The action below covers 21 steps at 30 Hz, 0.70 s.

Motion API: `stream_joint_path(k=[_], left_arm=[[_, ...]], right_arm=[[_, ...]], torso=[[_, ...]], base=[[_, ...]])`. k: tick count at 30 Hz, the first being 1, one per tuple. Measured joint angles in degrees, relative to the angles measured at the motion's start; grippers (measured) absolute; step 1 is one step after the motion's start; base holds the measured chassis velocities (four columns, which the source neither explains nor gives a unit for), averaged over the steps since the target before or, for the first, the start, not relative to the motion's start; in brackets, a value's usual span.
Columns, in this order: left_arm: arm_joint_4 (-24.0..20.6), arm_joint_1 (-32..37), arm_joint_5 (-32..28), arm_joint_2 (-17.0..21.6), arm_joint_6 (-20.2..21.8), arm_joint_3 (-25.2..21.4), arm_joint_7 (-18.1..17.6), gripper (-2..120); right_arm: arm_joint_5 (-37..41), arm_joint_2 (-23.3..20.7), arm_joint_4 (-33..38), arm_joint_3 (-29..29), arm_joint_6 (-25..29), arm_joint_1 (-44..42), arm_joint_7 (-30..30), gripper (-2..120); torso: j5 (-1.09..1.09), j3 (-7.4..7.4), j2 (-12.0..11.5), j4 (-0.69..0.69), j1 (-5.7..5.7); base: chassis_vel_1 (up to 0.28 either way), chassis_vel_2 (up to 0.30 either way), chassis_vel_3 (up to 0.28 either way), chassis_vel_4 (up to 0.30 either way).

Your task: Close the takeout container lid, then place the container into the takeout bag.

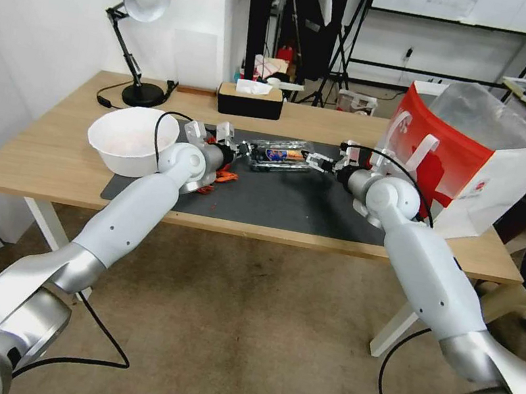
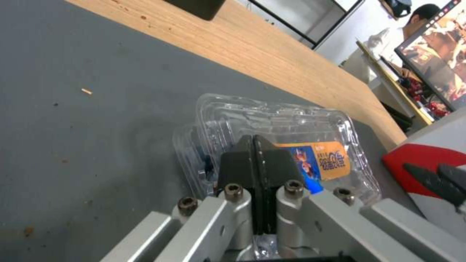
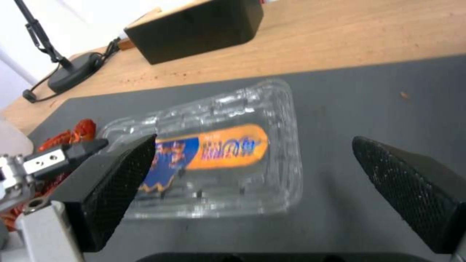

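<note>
— Two arms on the sheet today. Start with the biggest item?

— Light wooden table (image 1: 49,156), spanning the middle of the head view. On it, a dark grey rectangular mat (image 1: 288,204) at centre.

— Next?

— Large boxy red and white takeout bag (image 1: 475,157) with white strap handles and silvery lining, upright and open-mouthed at the right of the frame, on the table beside the mat's right edge.

— And left of centre?

— Round white bowl (image 1: 131,139), sitting at the mat's left end. Behind it, upper left, a black desk lamp (image 1: 135,37); a black tissue box (image 1: 249,100) stands at the table's far edge, upper centre.

— The task item?

— Small clear plastic clamshell takeout container (image 1: 279,155), lying flat on the mat near its far edge, between the two grippers. Its lid (image 3: 218,145) is down over the base, with an oblong orange and blue sticker (image 3: 209,151) facing up.

— Grippers?

— Left gripper (image 2: 255,153): at the container's left end, dark fingertips pressed together over the lid. Right gripper (image 3: 252,182): at the container's right end, black textured pads spread wide, one pad over the lid's edge, the other above bare mat.
</note>
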Motion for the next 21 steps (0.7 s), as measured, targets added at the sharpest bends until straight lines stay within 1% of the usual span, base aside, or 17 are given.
stream_joint_path(k=[3,8,12,21], left_arm=[[-0.07,-0.02,-0.06,0.13,0.01,0.01,0.01,0],[-0.06,-0.12,-0.09,0.20,0.02,0.03,0.05,0],[0.09,-0.17,-0.11,0.21,0.02,0.08,0.12,0],[0.02,-0.19,-0.14,0.12,0.02,0.21,0.19,0]], right_arm=[[-0.77,0.50,-2.53,-0.76,0.00,1.91,-2.64,100],[-1.52,1.02,-4.87,-1.58,0.13,3.33,-4.46,100],[-3.03,2.02,-8.42,-2.08,0.43,4.75,-6.77,100],[-5.91,3.06,-12.58,-3.06,0.77,6.44,-9.39,100]], torso=[[0.00,0.00,0.00,0.00,0.00],[0.00,0.00,0.00,0.00,0.00],[0.00,0.00,0.00,0.00,0.00],[0.00,0.00,0.00,0.00,0.00]], base=[[0.000,0.000,0.000,0.000],[0.000,0.000,0.000,0.000],[0.000,0.000,0.000,0.000],[0.000,0.000,0.000,0.000]])
